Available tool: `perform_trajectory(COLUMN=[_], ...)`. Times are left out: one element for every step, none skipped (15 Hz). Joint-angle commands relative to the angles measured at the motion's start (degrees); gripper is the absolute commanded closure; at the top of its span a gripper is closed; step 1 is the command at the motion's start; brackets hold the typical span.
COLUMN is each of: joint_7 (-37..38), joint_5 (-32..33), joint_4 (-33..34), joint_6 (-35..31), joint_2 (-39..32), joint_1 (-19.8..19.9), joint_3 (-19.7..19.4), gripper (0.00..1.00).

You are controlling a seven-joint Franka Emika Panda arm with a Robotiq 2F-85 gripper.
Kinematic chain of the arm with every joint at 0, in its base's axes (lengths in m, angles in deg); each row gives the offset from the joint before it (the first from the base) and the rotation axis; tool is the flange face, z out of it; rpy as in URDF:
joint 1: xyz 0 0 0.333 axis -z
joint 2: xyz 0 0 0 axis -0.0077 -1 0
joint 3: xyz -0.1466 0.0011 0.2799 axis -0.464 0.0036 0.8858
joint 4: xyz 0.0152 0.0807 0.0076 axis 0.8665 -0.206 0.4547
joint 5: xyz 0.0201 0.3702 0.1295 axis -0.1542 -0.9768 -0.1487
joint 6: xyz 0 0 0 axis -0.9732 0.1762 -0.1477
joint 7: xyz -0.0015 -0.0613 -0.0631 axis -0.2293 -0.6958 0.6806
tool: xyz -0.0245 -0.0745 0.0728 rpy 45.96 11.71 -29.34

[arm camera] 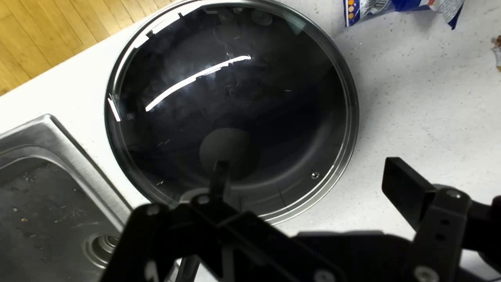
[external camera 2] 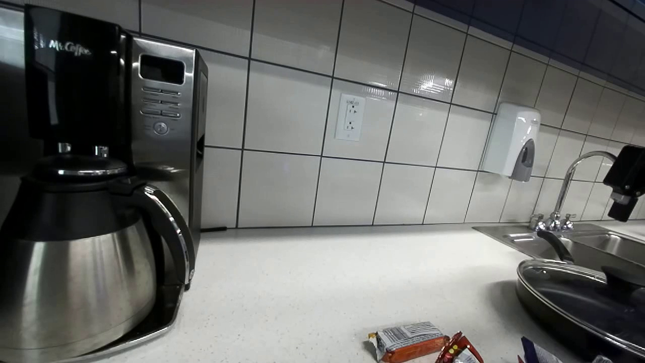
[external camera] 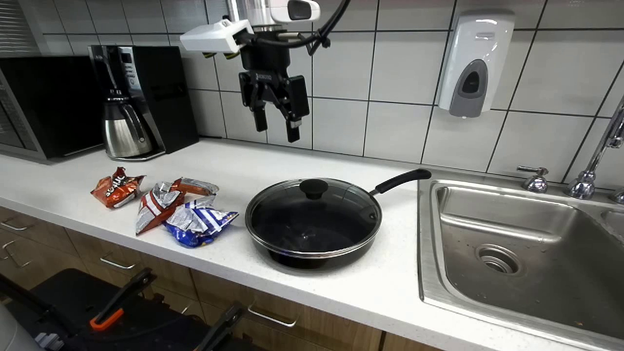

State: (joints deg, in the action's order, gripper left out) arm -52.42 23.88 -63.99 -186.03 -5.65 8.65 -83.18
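Jaws spread, holding nothing, raised above the pan [external camera: 304,263] without contact. Pan stands flat on the desk [external camera: 399,287], just beside the sink [external camera: 429,243]; a lid [external camera: 292,222], evidently matched to it, covers it, knob [external camera: 313,188] upward. Handle [external camera: 400,181] points toward the tiled wall [external camera: 341,122], presumably so nothing snags it from the front. Packets [external camera: 163,202] lie loosely grouped, near the pan but apart from it. Desk: pale, speckled. Room: wall-mounted dispenser [external camera: 475,58]; coffee maker [external camera: 163,97].

The black two-fingered gripper [external camera: 277,127] points down below the white robot wrist [external camera: 261,13], its blocky fingers [external camera: 293,134] spread left and right.
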Motion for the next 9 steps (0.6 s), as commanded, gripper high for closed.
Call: perform_trajectory(joint_7=[2.55,3.07,3.23,3.88,4.26,4.45,4.75,4.97,5.75], joint_5=[2.09,2.44,2.24,2.60,2.67,2.49,2.47,2.18,2.57], joint_4=[0.07,0.16,0.25,0.32,0.33,0.44,0.55,0.67,0.81], joint_6=[-3.85,-4.61,-5.33,-5.96,-6.56,-6.98,-7.37,-7.77,-8.15], joint_2=[-3.78,-4.85,-5.99,-7.02,-8.17,-9.33,-10.34,-11.37,-12.32], joint_1=[2.28,2.65,2.78,3.09,3.29,3.36,3.35,3.28,3.42], joint_3=[0.35,0.36,0.16,0.17,0.01,-0.28,-0.51,-0.84,-0.98], gripper=[0.00,0.00,0.00,0.00,0.00,0.00,0.00,0.00,0.00])
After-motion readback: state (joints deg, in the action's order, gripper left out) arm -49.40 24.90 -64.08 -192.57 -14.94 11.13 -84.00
